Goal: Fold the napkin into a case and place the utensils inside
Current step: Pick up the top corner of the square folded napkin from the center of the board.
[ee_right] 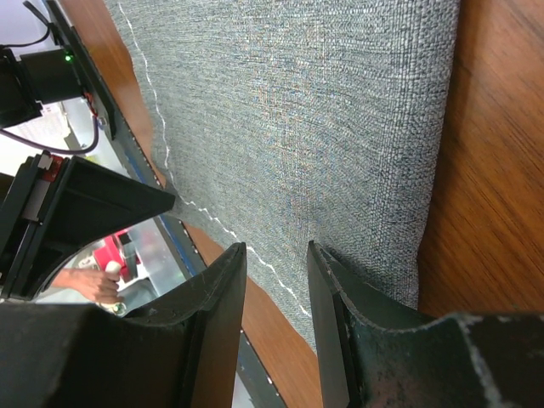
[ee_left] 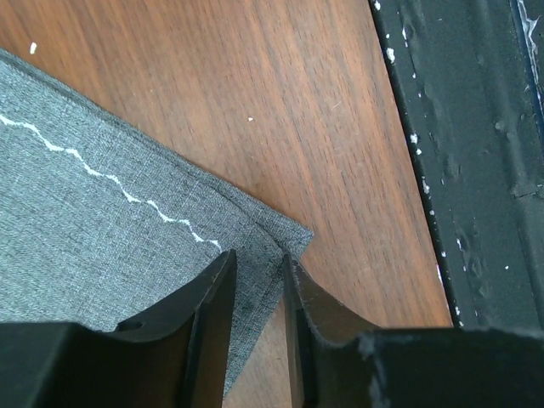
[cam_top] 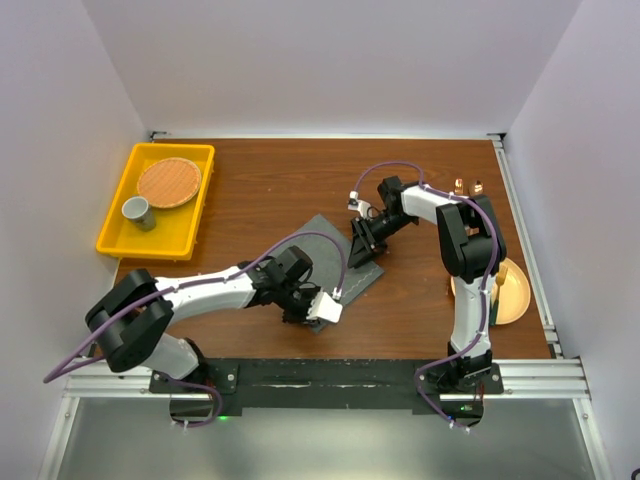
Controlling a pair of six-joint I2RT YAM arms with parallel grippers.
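Top view: napkin [cam_top: 328, 232] on the table [cam_top: 260, 190], set cornerwise, 1 corner toward the near edge, long axis unclear, partly hidden. Left wrist: left gripper [ee_left: 257, 255] fingers narrowly apart astride that corner's hem; close squarely on it before lifting. Right wrist: right gripper [ee_right: 276, 246] fingers apart over flat cloth; press down to anchor the fold.

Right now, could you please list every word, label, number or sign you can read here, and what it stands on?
None: no readable text in any view.
The napkin carries only a white zigzag stitch line, no lettering.
The yellow tray, the plate and the table show no markings.
The red patch past the table edge in the right wrist view is too blurred to read.
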